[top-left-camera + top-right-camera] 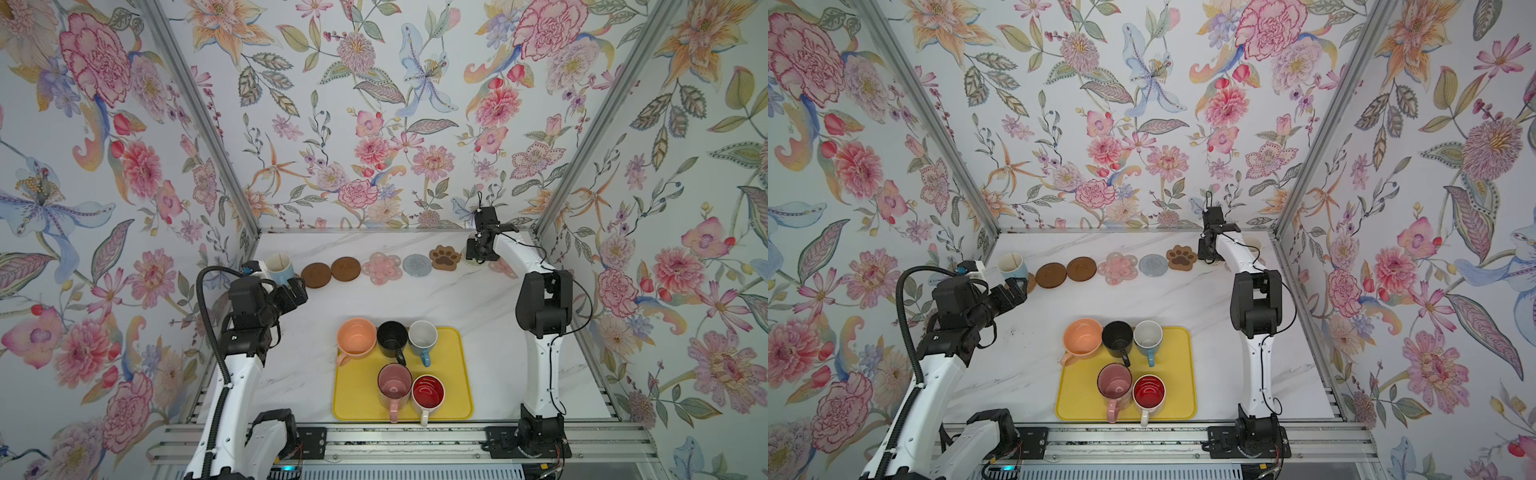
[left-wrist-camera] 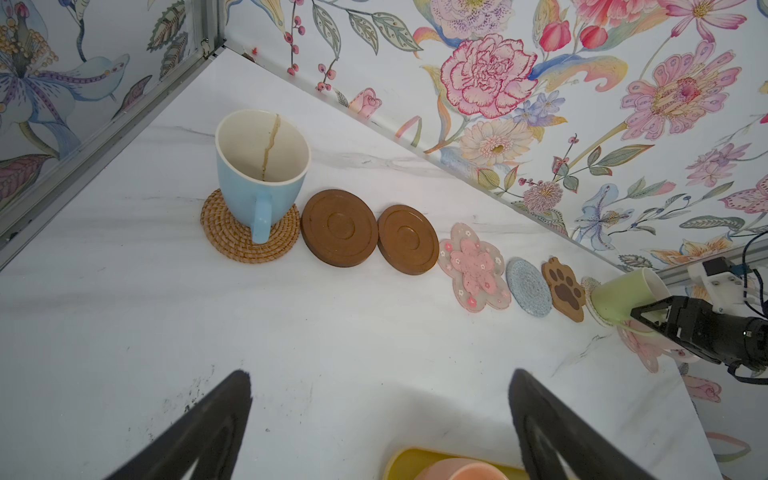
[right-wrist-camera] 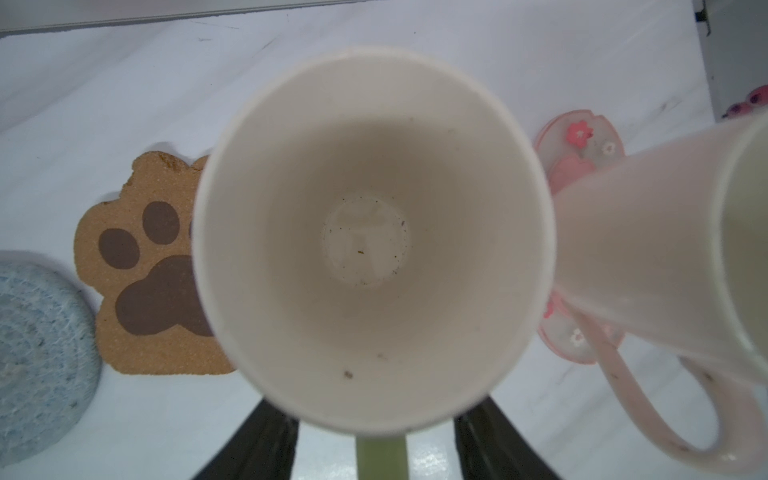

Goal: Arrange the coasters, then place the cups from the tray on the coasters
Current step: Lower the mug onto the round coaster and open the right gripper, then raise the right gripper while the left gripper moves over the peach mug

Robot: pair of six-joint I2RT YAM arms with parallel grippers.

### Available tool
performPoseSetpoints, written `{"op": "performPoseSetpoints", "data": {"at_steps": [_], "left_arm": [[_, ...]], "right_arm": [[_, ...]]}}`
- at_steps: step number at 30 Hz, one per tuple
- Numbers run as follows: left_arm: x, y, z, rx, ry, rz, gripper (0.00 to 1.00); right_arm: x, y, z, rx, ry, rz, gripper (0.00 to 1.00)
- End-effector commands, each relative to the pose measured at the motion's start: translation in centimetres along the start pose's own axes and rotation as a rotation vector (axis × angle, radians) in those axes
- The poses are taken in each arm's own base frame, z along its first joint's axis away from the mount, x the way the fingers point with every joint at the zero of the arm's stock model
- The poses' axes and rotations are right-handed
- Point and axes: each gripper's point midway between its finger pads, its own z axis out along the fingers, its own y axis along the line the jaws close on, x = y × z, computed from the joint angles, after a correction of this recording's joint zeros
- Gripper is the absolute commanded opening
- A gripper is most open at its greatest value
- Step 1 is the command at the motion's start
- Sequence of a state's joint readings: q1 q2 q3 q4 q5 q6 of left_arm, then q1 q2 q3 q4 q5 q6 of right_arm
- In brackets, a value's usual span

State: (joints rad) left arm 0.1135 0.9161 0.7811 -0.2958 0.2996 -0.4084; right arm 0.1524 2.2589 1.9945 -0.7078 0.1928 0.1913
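Note:
The coasters lie in a row along the back: rattan (image 2: 232, 237), two brown discs (image 1: 316, 274) (image 1: 345, 268), pink flower (image 1: 381, 268), grey (image 1: 417, 264) and paw (image 1: 444, 257). A blue cup (image 2: 257, 174) stands on the rattan one. My left gripper (image 2: 380, 374) hovers open and empty in front of it. My right gripper (image 3: 376, 415) is open over a green-handled cup (image 3: 374, 232) standing beside the paw; its fingers flank the green handle (image 3: 380, 457) with gaps on both sides. A pink-handled cup (image 3: 648, 232) stands on another pink flower coaster (image 3: 582, 133). What lies under the green-handled cup is hidden.
The yellow tray (image 1: 457, 374) at the front middle holds a peach cup (image 1: 356, 337), a black cup (image 1: 391, 337), a blue-handled white cup (image 1: 423, 337), a pink cup (image 1: 395, 385) and a red-inside cup (image 1: 428, 392). Flowered walls close in the back and both sides.

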Motion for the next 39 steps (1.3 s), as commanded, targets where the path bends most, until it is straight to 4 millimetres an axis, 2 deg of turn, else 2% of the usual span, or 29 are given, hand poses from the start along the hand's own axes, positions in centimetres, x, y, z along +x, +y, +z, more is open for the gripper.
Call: {"op": "performPoseSetpoints", "data": {"at_steps": [1,6,12,14,18,25,31,39], "left_arm": [[-0.1,0.5,0.0,-0.022,0.009,0.011,0.99],[0.3,0.4,0.3,-0.011,0.026,0.013,0.98],[1.0,-0.2,0.7,0.016,0.075,0.020,0.95],[2.0,-0.7,0.9,0.020,0.129,0.040,0.92],[4.7,-3.4,0.5,0.038,0.239,0.155,0.92],[10.3,-5.7,-2.2,0.037,0.415,0.287,0.90],[13.4,-6.4,-4.5,0.046,0.509,0.319,0.87],[16.8,-6.2,-5.6,0.029,0.598,0.336,0.85]], "right_arm": [[-2.3,-0.7,-4.5,-0.033,-0.109,0.059,0.76],[-2.6,-1.5,-8.4,-0.066,-0.197,0.122,0.99],[-1.3,-1.5,-13.2,-0.171,-0.315,0.216,0.99],[-0.8,-1.3,-14.4,-0.208,-0.337,0.241,0.99],[0.0,-0.8,-16.3,-0.260,-0.385,0.270,0.99],[-0.2,0.0,-17.6,-0.300,-0.409,0.269,0.99],[-0.2,0.8,-17.6,-0.333,-0.408,0.266,0.99],[-0.4,1.6,-18.0,-0.365,-0.413,0.263,0.99]]}}
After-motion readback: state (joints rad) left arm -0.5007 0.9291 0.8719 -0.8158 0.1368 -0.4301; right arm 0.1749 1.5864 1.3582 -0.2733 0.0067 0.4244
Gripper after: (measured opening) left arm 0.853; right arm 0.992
